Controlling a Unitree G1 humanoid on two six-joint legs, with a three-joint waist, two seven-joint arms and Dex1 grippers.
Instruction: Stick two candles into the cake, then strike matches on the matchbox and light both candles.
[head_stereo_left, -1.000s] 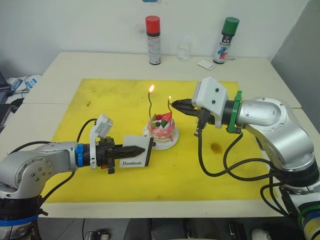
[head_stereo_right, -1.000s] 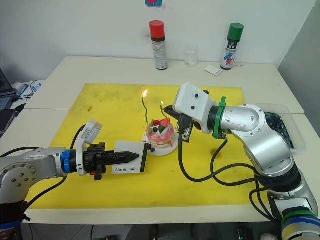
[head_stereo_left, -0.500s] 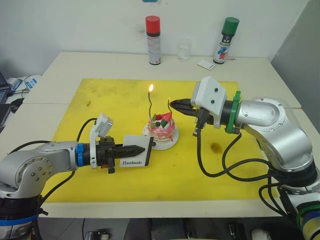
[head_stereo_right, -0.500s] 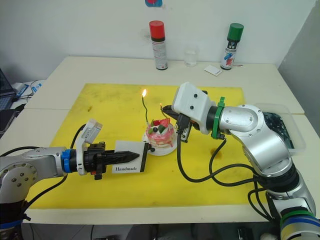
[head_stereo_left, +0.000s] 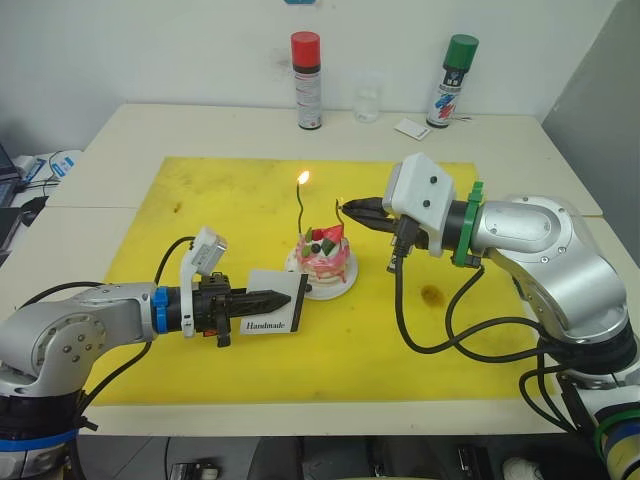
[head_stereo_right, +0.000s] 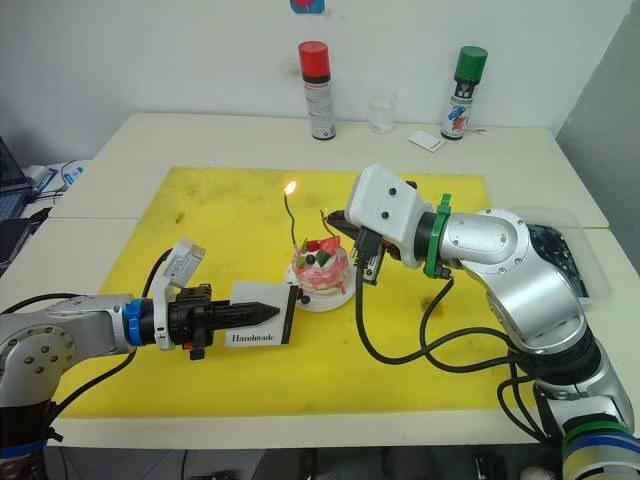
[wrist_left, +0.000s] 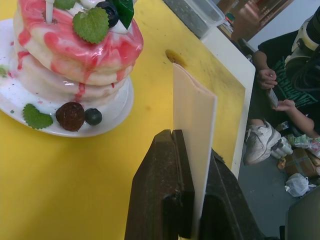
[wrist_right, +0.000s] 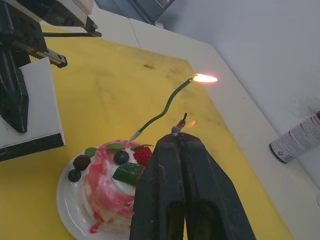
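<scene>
The pink-and-white cake (head_stereo_left: 324, 262) sits on its little white plate (head_stereo_left: 340, 288) in the middle of the yellow mat (head_stereo_left: 200, 210). A green candle (head_stereo_left: 299, 214) stands in it, bent, and its tip burns (wrist_right: 204, 78). My right gripper (head_stereo_left: 347, 208) hovers just right of and above the cake, shut on a short charred match (wrist_right: 181, 123) with only a faint glow beside its tip. My left gripper (head_stereo_left: 288, 296) is left of the cake, near the front, shut on the white "Handmade" matchbox (head_stereo_left: 275, 303), held upright on its edge (wrist_left: 194, 115).
At the table's back stand a red-capped spray can (head_stereo_left: 307, 80), a clear glass (head_stereo_left: 367, 100), a small white card (head_stereo_left: 411, 128) and a green-capped can (head_stereo_left: 452, 80). A clear tray (head_stereo_right: 572, 252) lies at the right edge. A seated person (wrist_left: 280, 75) is beyond the table.
The flame on the match in my right gripper has shrunk from a clear flame to a faint glow. The green candle keeps burning. Both arms have barely moved.
</scene>
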